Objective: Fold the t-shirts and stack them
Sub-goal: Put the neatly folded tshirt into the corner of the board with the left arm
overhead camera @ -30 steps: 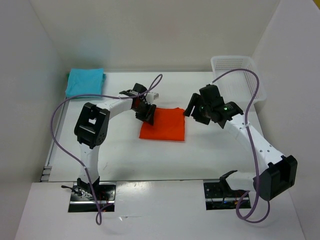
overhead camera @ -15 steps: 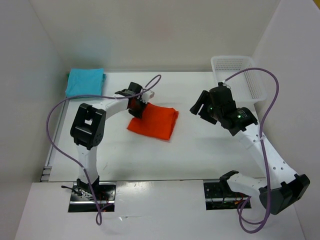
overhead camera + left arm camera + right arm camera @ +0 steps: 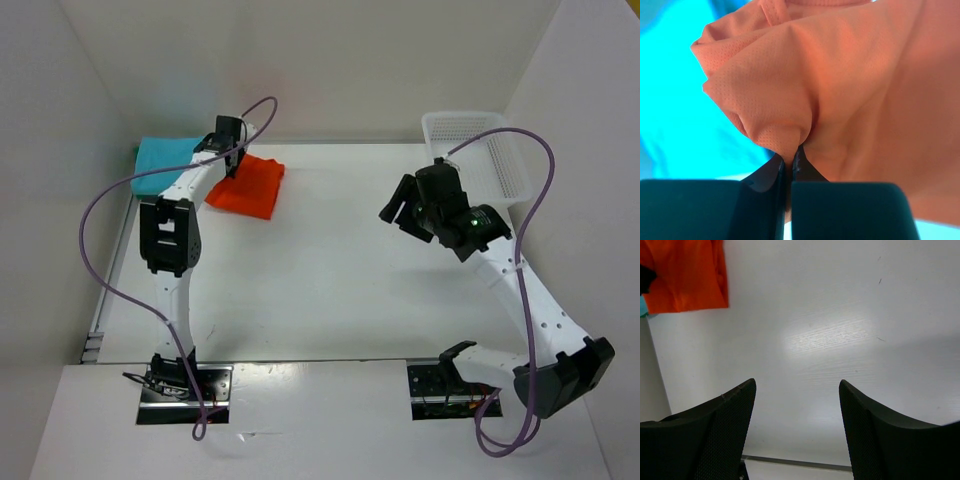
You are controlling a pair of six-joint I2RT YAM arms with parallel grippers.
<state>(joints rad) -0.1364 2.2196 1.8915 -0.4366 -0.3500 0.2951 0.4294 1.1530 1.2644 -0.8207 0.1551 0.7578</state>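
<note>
A folded orange-red t-shirt [image 3: 248, 186] hangs at the table's back left, its left edge pinched in my left gripper [image 3: 231, 158], which is shut on the cloth. The left wrist view shows the bunched orange-red t-shirt [image 3: 840, 85] squeezed between the black fingertips of the left gripper [image 3: 789, 161]. Just left of it lies the folded turquoise-blue t-shirt [image 3: 160, 163], seen as turquoise-blue cloth [image 3: 675, 100] under the held one. My right gripper [image 3: 402, 208] hovers open over the table's right half; the right gripper [image 3: 797, 405] has nothing between its fingers. The orange-red t-shirt [image 3: 687, 275] shows far off there. A dark green cloth's edge is visible under the turquoise-blue t-shirt.
A white mesh basket [image 3: 480, 150] stands at the back right corner, behind the right arm. White walls close in the table [image 3: 320, 270] on the left, back and right. Purple cables loop above both arms.
My left gripper shut on the orange-red t-shirt and carried it from the table's middle to the back left, beside the turquoise-blue one. The right arm rose a little, staying open.
</note>
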